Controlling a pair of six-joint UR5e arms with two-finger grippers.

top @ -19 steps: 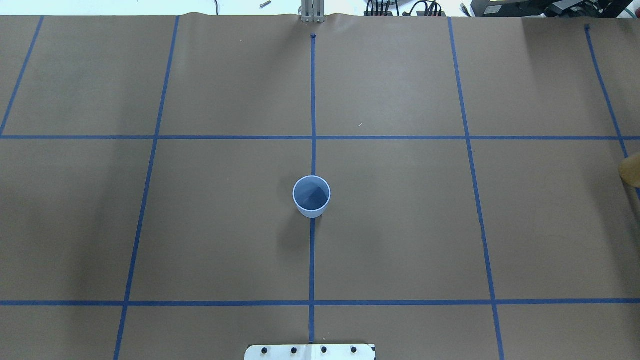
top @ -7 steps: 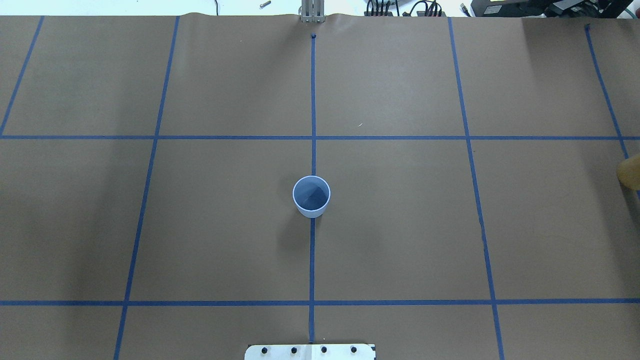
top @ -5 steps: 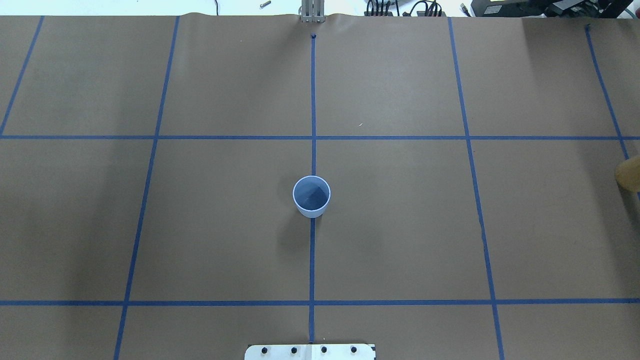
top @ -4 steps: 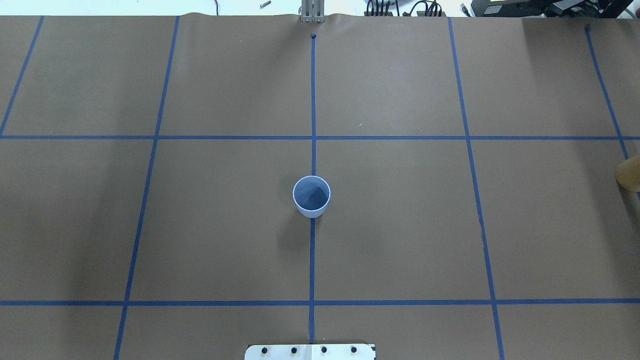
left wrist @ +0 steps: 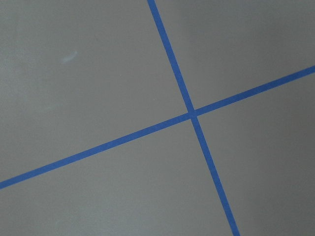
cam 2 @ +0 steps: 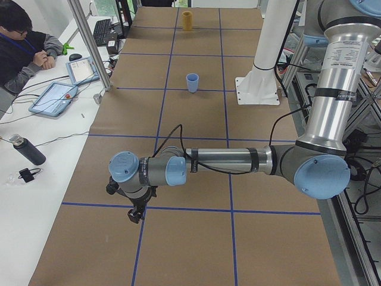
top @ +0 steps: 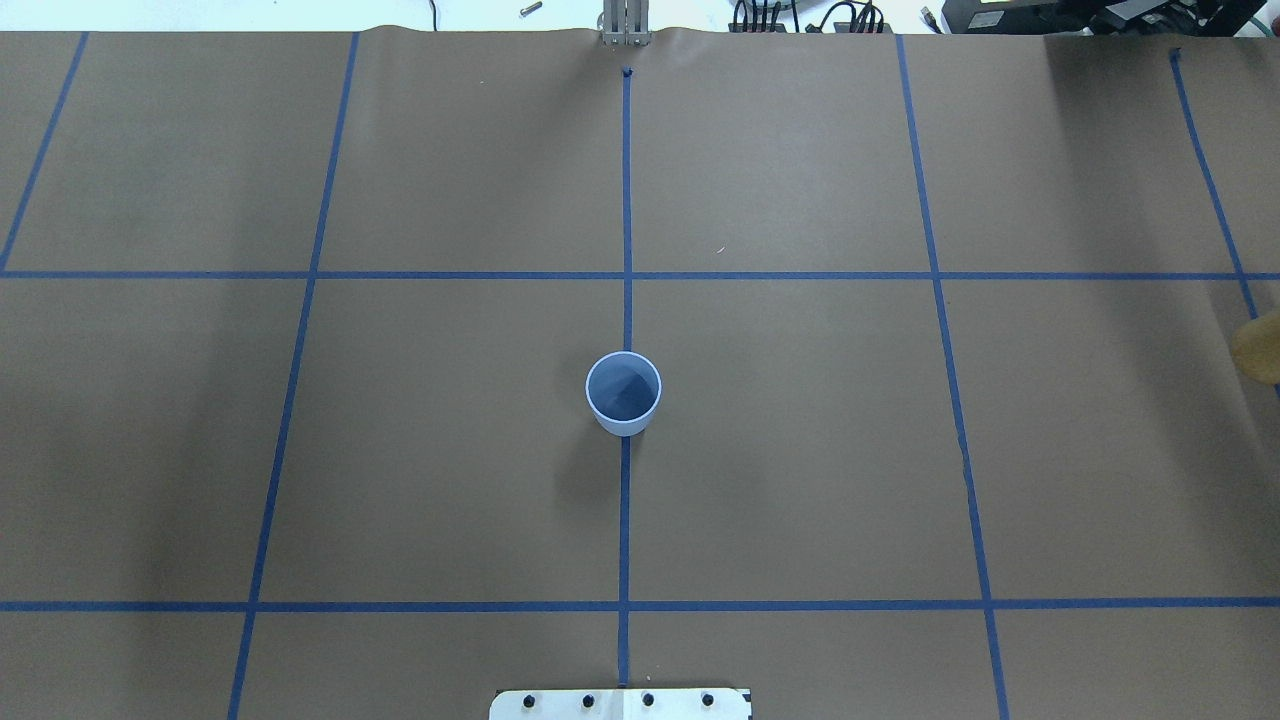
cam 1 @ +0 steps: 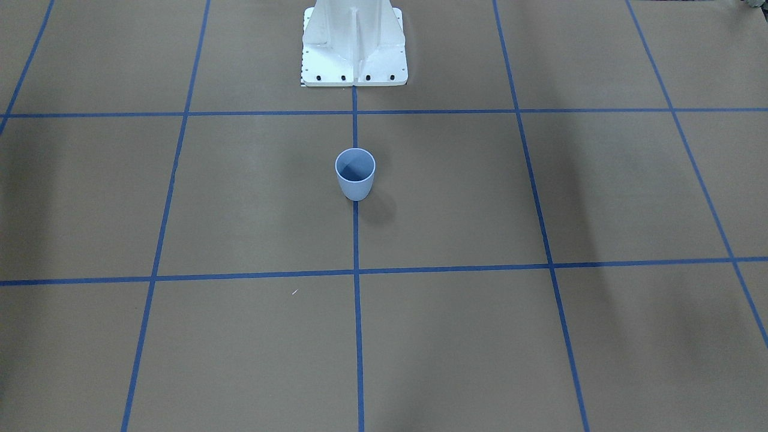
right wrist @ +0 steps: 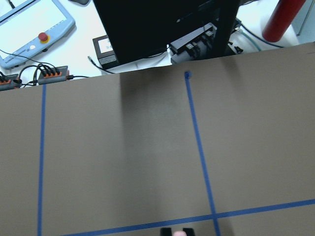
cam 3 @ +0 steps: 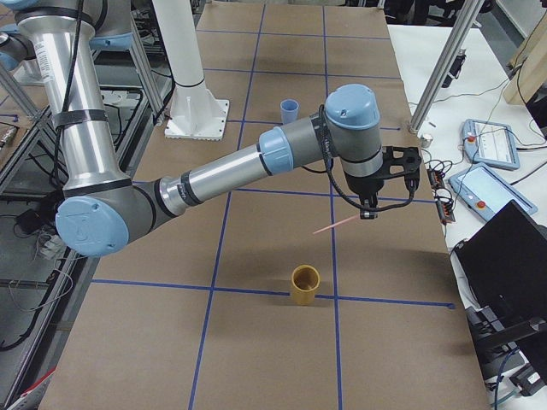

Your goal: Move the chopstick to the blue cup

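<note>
Hardly anything has shifted in the overhead view. The blue cup (top: 623,392) stands on the same spot on the centre tape line (top: 625,520), and only the tan shape (top: 1260,347) at the right edge, probably the mustard-yellow cup, sits a touch lower.

In the right side view the right arm (cam 3: 222,171) reaches out over the table (top: 800,450). Its right jaws are clenched on one end of the chopstick (cam 3: 340,225); the wrist view shows a pink tip pinched between two dark pads at its bottom edge. The stick juts from the jaws toward the lower left, close to level, in the air above the yellow cup. Gripping one end likely leaves the free length to go into the mouth first.

The blue cup stands upright, mouth open, well apart in the upper centre of that view. The left arm (cam 2: 226,159) hangs low over a tape crossing, clear of the route. Whether the left jaws are released or clenched I cannot tell.
</note>
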